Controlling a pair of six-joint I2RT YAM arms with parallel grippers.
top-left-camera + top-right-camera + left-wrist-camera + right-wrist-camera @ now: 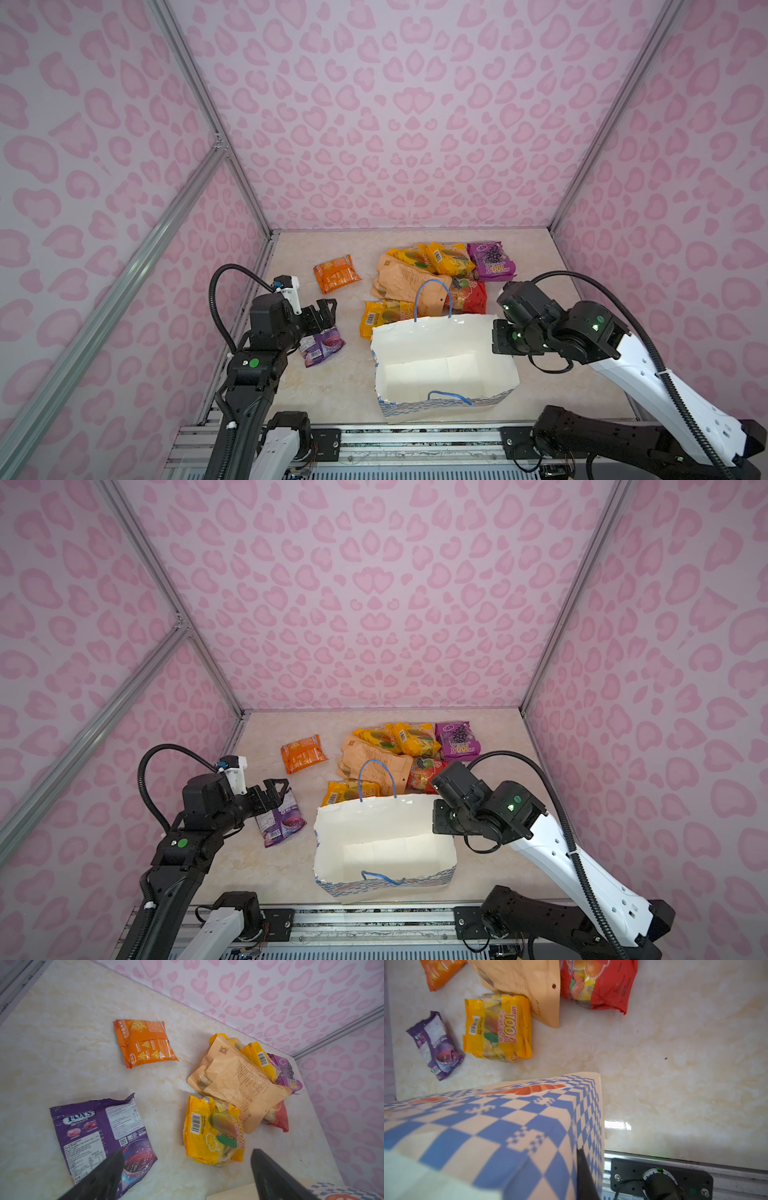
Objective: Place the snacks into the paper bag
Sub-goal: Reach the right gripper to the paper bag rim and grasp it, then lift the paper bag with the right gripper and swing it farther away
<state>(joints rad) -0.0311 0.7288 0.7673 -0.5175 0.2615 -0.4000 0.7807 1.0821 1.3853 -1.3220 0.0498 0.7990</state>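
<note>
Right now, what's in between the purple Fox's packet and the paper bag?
Nothing, just bare tabletop. In both top views, only that marble-look strip separates the purple Fox's packet from the paper bag.

You have a glossy cream tabletop (pixel 332 395) with a marble pattern, bare in the near left corner in both top views (pixel 270 870). From the right wrist view it shows two small dark specks (pixel 666 1058) and a bright patch of glare (pixel 616 1126). Around it stand a back wall (pixel 395 124), a left wall (pixel 62 208) and a right wall (pixel 685 166), all pale with pink heart-like blotches. Aluminium posts (pixel 604 124) mark the back corners, and a slanted aluminium brace (pixel 120 286) crosses the left wall, meeting the left post at a joint (pixel 218 139). Along the near edge runs a silver rail (pixel 415 440), with a ribbed grille (pixel 415 473) just in front of it.
</note>
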